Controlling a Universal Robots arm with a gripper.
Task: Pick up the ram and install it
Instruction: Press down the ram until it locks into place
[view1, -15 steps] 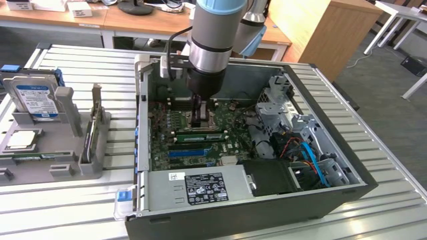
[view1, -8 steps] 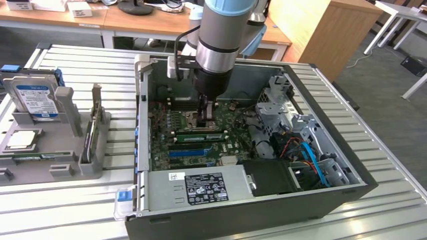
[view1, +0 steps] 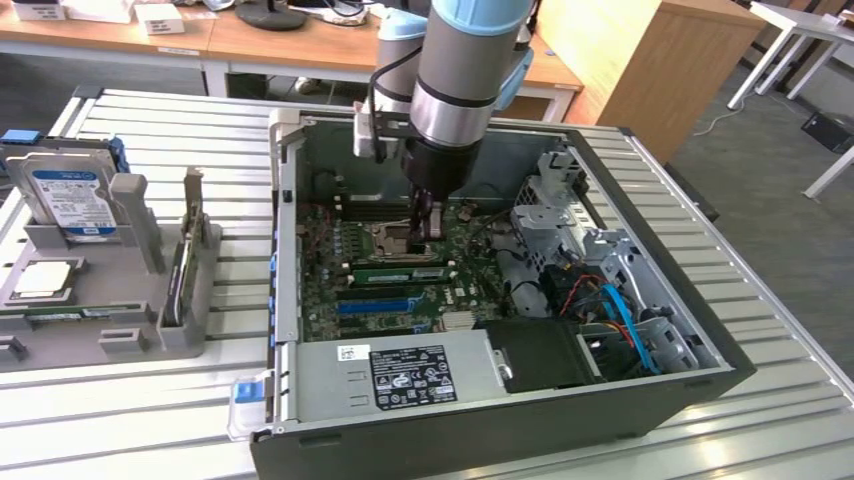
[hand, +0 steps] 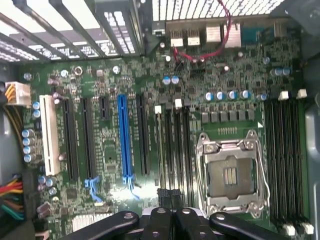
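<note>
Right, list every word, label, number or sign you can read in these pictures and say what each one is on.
None can be read.
Black label on the power supply: print and marks too small.
White sticker beside it: too small.
Blue and white label on the hard drive: blurred.
Motherboard markings, wrist view: too fine.

Ribbed metal table (view1: 747, 300), wooden cabinet (view1: 641, 60)

the exterior view looks down from high and well back over the open black metal computer case (view1: 534, 420); the wrist view looks straight down, close, onto the same green motherboard (view1: 387, 285) (hand: 100, 90).
</note>
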